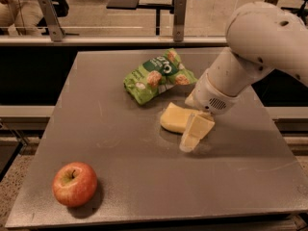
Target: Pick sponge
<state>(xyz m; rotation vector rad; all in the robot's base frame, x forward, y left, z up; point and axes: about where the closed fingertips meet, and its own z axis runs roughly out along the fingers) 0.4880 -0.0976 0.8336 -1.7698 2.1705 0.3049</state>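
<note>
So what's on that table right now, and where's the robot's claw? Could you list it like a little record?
surface: grey table
sponge: pale yellow sponge lying flat near the table's middle
claw: the claw is low over the table at the sponge's right edge; it does not grip the sponge yet
snack: green snack bag behind the sponge, towards the far edge
fruit: red apple alone at the near left corner
task status: sponge not lifted yet
</note>
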